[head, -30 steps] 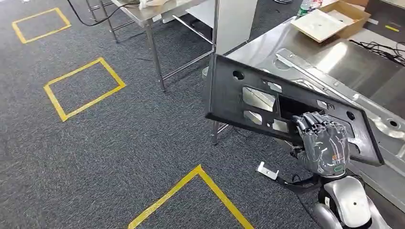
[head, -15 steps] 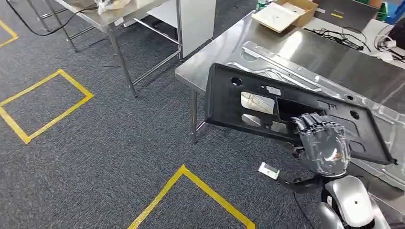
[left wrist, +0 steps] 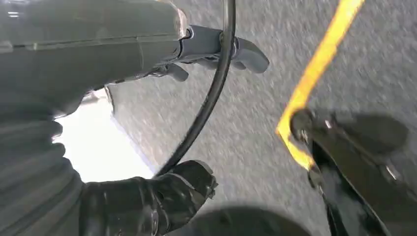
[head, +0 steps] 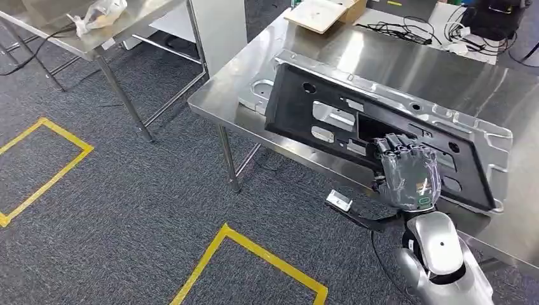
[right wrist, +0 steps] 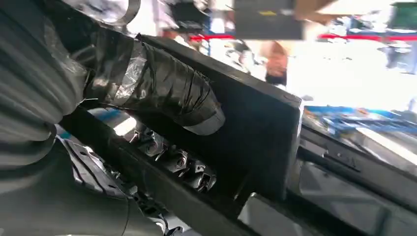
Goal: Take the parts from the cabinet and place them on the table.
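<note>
Right hand grips a black plastic panel through a cut-out, holding it tilted over the steel worktop, toward four o'clock in the head view. Left hand hangs over carpet, fingers extended, state unclear. No lettering is legible.

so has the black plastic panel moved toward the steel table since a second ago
Yes. The black plastic panel in the right hand now hangs over the steel table, having come from its floor side.

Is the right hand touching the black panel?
Touching. Head view: the right hand curls its fingers through an opening of the black panel; right wrist view shows the thumb pressed on it.
</note>
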You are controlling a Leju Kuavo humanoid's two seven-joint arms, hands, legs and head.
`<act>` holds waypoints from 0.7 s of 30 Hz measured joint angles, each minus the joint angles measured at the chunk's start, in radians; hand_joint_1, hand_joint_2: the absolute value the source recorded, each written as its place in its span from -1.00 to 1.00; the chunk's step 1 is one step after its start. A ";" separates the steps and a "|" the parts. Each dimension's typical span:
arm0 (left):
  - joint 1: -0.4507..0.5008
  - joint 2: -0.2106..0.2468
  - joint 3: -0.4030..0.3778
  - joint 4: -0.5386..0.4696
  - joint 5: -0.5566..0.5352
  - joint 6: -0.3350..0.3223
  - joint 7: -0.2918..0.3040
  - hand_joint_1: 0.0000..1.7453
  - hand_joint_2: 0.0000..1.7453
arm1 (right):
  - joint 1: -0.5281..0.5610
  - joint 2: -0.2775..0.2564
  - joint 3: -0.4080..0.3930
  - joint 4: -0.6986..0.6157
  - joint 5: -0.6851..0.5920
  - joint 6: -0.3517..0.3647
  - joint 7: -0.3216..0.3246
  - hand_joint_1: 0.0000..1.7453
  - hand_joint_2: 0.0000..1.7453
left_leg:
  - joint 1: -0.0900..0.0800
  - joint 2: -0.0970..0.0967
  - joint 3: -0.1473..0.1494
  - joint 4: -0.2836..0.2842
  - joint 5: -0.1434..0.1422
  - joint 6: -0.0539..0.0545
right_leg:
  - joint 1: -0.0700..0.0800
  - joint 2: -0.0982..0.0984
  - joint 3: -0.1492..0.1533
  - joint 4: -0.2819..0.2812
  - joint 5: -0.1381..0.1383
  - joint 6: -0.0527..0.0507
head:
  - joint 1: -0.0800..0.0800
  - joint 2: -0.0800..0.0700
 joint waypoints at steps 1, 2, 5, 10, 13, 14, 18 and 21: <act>0.000 0.000 0.000 0.000 -0.010 -0.003 0.003 -1.00 1.00 | 0.023 -0.014 -0.017 -0.002 -0.018 -0.009 0.003 1.00 1.00 | 0.000 0.000 0.017 -0.048 0.040 0.004 | 0.000 0.005 0.002 0.003 -0.004 0.002 | 0.000 0.000; 0.000 0.000 -0.001 0.000 -0.018 -0.002 0.007 -1.00 1.00 | 0.055 -0.035 -0.038 -0.009 -0.034 -0.017 -0.007 1.00 1.00 | 0.000 -0.003 0.052 -0.129 0.090 0.008 | 0.000 0.007 0.006 0.007 -0.009 0.006 | 0.000 0.000; 0.003 0.002 -0.002 0.000 -0.025 0.002 0.009 -1.00 1.00 | 0.119 -0.079 -0.111 -0.028 -0.058 -0.030 -0.041 1.00 1.00 | -0.004 -0.024 0.114 -0.272 0.130 0.018 | 0.006 0.015 -0.001 0.025 -0.021 0.020 | 0.001 0.000; -0.002 0.003 -0.003 0.000 -0.025 -0.042 0.002 -1.00 1.00 | 0.141 -0.114 -0.164 -0.044 -0.071 0.023 -0.081 1.00 1.00 | -0.009 -0.015 0.114 -0.274 0.132 0.020 | 0.001 0.021 -0.001 0.018 -0.018 0.020 | 0.001 0.000; -0.004 0.004 -0.003 0.000 -0.027 -0.047 -0.005 -1.00 1.00 | 0.132 -0.119 -0.167 -0.044 -0.093 0.090 -0.078 1.00 1.00 | -0.013 -0.015 0.113 -0.271 0.133 0.028 | -0.001 0.020 0.003 0.009 -0.013 0.028 | 0.000 0.000; -0.004 0.005 -0.003 0.000 -0.029 -0.047 -0.006 -1.00 1.00 | 0.128 -0.121 -0.167 -0.044 -0.096 0.100 -0.077 1.00 1.00 | -0.014 -0.016 0.111 -0.271 0.133 0.032 | -0.003 0.020 0.002 0.008 -0.012 0.034 | 0.001 0.000; -0.004 0.008 -0.008 0.000 -0.035 -0.041 -0.010 -1.00 1.00 | 0.120 -0.124 -0.167 -0.044 -0.085 0.104 -0.075 1.00 1.00 | -0.020 -0.016 0.110 -0.270 0.134 0.041 | -0.010 0.020 0.001 0.007 -0.010 0.047 | 0.000 0.000; -0.005 0.009 -0.009 0.000 -0.036 -0.041 -0.013 -1.00 1.00 | 0.120 -0.124 -0.165 -0.044 -0.077 0.103 -0.069 1.00 1.00 | -0.027 -0.016 0.109 -0.267 0.134 0.049 | -0.013 0.021 0.002 0.003 -0.008 0.057 | 0.001 0.000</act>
